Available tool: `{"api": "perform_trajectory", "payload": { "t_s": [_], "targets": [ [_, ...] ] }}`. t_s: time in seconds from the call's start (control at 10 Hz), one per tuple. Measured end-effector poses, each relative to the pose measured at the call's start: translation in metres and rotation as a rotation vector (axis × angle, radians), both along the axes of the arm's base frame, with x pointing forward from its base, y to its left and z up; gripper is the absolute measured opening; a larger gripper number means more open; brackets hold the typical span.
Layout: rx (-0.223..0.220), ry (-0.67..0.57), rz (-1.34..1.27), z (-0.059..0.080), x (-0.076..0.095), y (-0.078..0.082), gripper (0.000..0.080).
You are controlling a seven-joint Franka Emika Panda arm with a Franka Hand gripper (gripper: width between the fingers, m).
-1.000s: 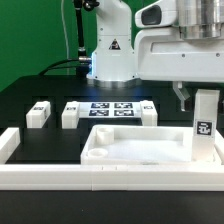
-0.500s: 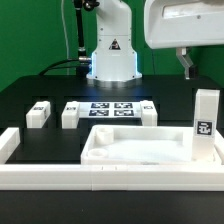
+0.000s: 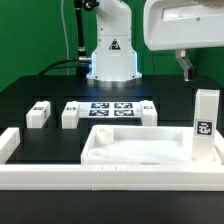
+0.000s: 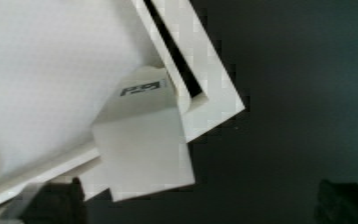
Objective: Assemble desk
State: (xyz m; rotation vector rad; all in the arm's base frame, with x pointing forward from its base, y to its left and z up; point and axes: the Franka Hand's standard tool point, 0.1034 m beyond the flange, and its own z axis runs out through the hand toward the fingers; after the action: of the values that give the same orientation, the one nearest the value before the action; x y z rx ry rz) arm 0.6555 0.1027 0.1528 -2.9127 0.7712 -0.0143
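Exterior view: the claw (image 3: 185,64) hangs high toward the exterior view's right, touching nothing. Below it, an upright leg (image 3: 206,124) stands at the right end of the tabletop (image 3: 135,150). Three loose legs (image 3: 38,113) (image 3: 71,114) (image 3: 148,110) lie behind on the counter (image 3: 20,108).

Wrist view: the claw's fingers (image 4: 48,203) are apart with nothing held. The upright leg (image 4: 149,150) and the tabletop (image 4: 51,80) lie below.

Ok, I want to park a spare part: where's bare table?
Bare black table lies between the leftmost lying leg, the tabletop panel and the border wall. More behind the upright leg, exterior view's right. Crowded around the marker board.
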Motion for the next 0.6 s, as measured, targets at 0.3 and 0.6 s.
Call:
{"api": "perform_trajectory", "payload": {
  "t_s": [0.3,0.6],
  "targets": [
    [-0.02,-0.013,0.229,-0.005,-0.039,-0.018,0.0649],
    [-0.038,-0.042,0.411,-0.009,-0.044,-0.019,0.0649]
  ]
}}
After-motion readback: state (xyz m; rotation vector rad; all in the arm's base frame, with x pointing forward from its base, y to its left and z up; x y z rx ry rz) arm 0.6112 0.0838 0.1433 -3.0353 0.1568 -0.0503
